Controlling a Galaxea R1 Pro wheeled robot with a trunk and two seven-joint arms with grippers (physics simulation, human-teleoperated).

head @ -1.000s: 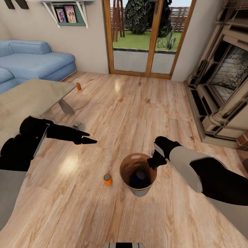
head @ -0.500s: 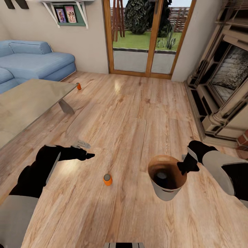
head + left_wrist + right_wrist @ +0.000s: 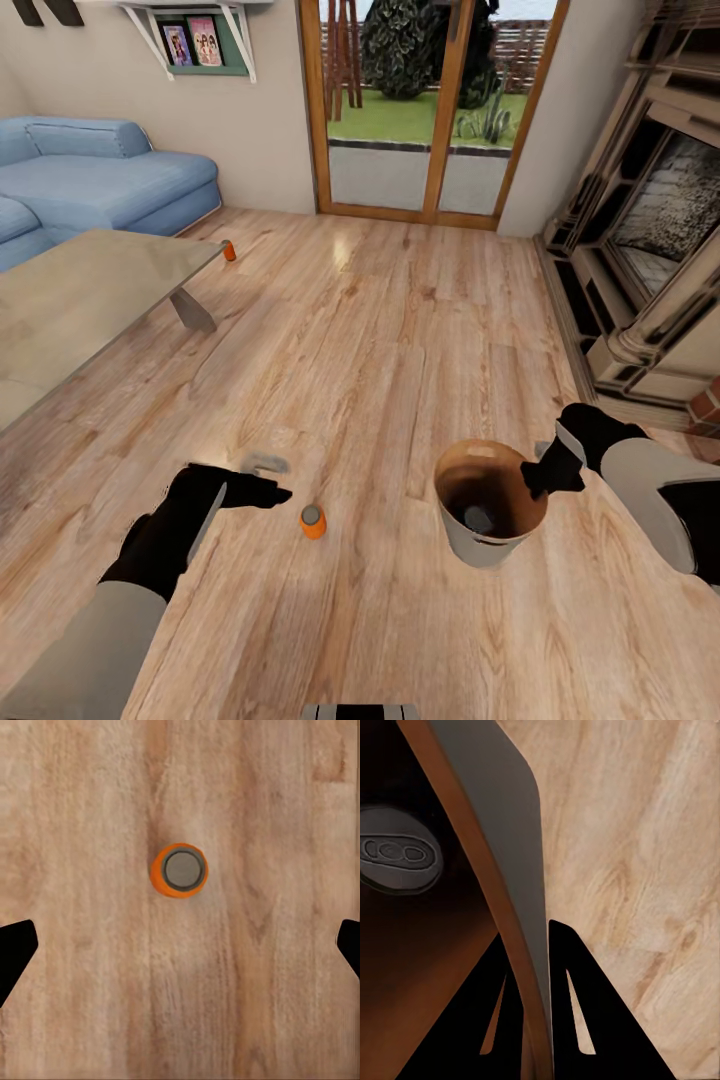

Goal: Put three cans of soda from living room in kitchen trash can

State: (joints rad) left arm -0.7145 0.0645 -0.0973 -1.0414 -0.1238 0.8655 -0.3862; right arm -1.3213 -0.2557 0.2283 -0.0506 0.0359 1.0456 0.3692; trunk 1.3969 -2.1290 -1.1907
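Wood floor (image 3: 400, 330) runs under everything. Nearest, an orange soda can (image 3: 313, 521) stands upright on it, long axis vertical, grey top facing up; the left wrist view looks straight down onto that top (image 3: 180, 869). The left gripper (image 3: 262, 478) hovers just beside and above this can, fingers spread wide apart with nothing between them. Over the last second this arm has swung in from beside the low grey table (image 3: 80, 290) and come down close to the can, which has not moved.

To the right, the trash can (image 3: 490, 515) hangs upright with its open mouth up, the right gripper (image 3: 548, 470) clamped on its rim: in the right wrist view one finger (image 3: 502, 1020) sits inside the brown wall and the other outside the grey wall (image 3: 502, 817). A can lies at the bottom of it, grey top showing (image 3: 397, 859). A second ago the bucket was nearer the centre, close to the floor can; now it is carried off to the right.

Farther off, a second orange can (image 3: 229, 250) stands upright near the table's far corner, before the blue sofa (image 3: 100, 180) and the glass doors (image 3: 420, 110).
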